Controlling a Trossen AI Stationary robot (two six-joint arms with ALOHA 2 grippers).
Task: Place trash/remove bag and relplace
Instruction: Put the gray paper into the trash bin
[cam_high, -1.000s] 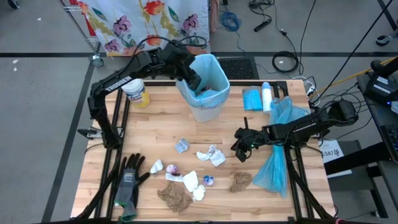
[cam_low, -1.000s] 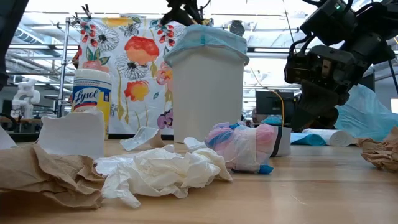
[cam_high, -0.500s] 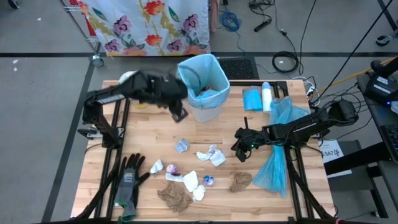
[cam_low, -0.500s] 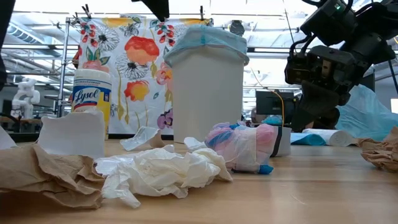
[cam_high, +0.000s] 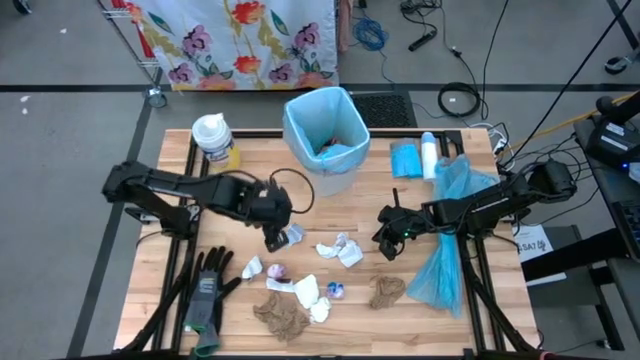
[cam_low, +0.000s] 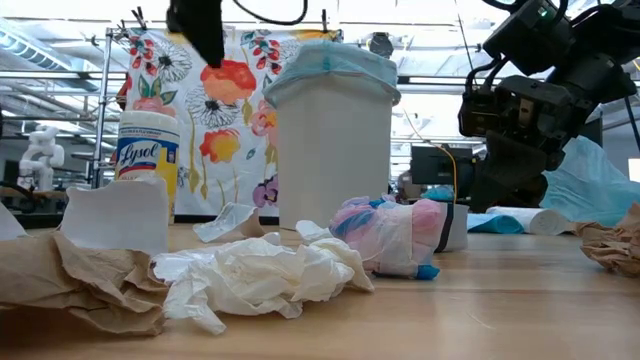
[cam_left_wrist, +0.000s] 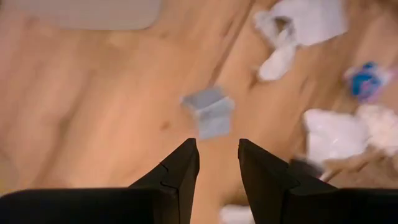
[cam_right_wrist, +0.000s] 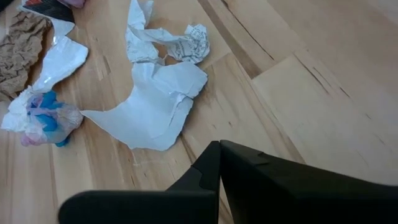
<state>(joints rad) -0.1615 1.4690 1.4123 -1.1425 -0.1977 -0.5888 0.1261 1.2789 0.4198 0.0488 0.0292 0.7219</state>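
Grey-blue scrap (cam_left_wrist: 209, 114) just ahead of left fingers (cam_left_wrist: 180, 171), parted, empty

The table (cam_high: 240, 200) is pale wood in planks, smooth with a soft sheen, edged by a black metal frame (cam_high: 190, 180). The bin (cam_low: 335, 150) looks like matt white plastic, lined with a thin, slightly glossy blue plastic bag (cam_high: 325, 125). Among the trash, the brown paper towels (cam_high: 282, 318) are matt and rough with creases, the white tissue wads (cam_low: 250, 275) soft and crinkled, and a wrapper (cam_low: 395, 235) is shiny film. The gloves (cam_high: 207, 290) look like knit cloth. Each claw, left (cam_left_wrist: 217, 165) and right (cam_right_wrist: 219, 162), is dull black plastic. A printed floral cloth (cam_high: 235, 40) hangs behind.
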